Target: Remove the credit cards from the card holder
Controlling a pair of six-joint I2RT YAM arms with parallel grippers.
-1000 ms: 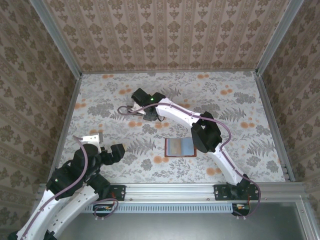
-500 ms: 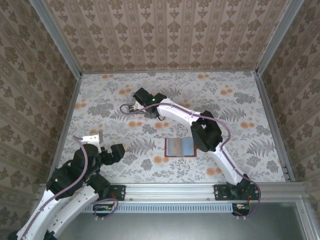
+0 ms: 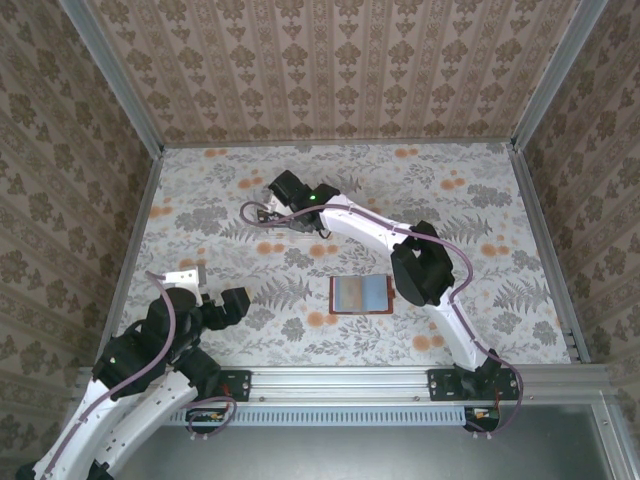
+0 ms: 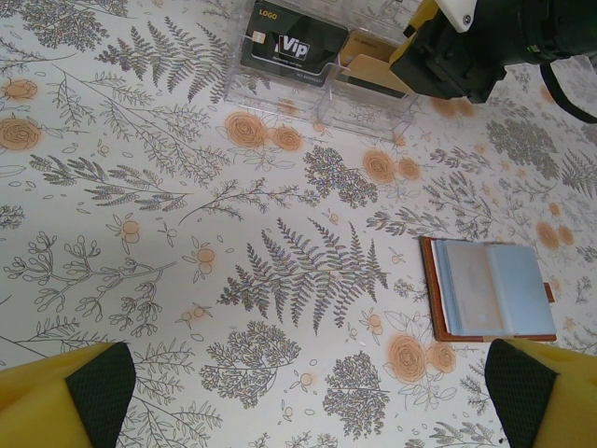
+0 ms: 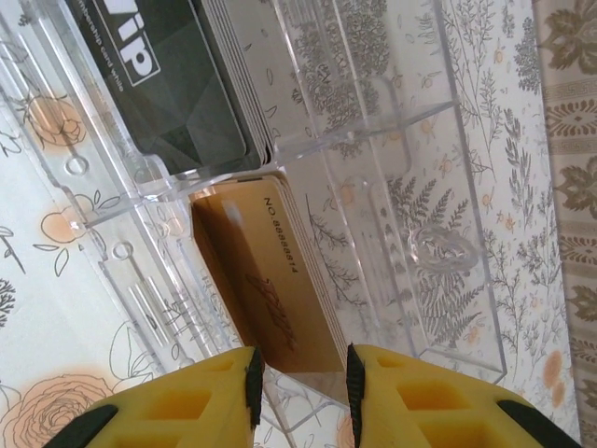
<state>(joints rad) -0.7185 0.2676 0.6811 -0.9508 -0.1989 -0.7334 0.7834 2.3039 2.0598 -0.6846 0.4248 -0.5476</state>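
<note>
- Reads "LOGO", "Vip" on dark card [image 4: 289,42].
- Resting in clear box: tan card [image 5: 270,280], digits blurred, lower edge hidden.
- Spread wide, empty: left gripper [image 4: 310,387].

The top camera looks down from behind over the whole table [image 3: 480,200]. The left wrist camera, nearer, faces forward, sharing the card holder [image 4: 490,289] and clear box [image 4: 280,98] (seen close from the right wrist).

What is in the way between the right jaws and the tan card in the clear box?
Nothing I can see. The tan card sits in the clear box, in the compartment beside the black card, with a clear wall between them.
</note>
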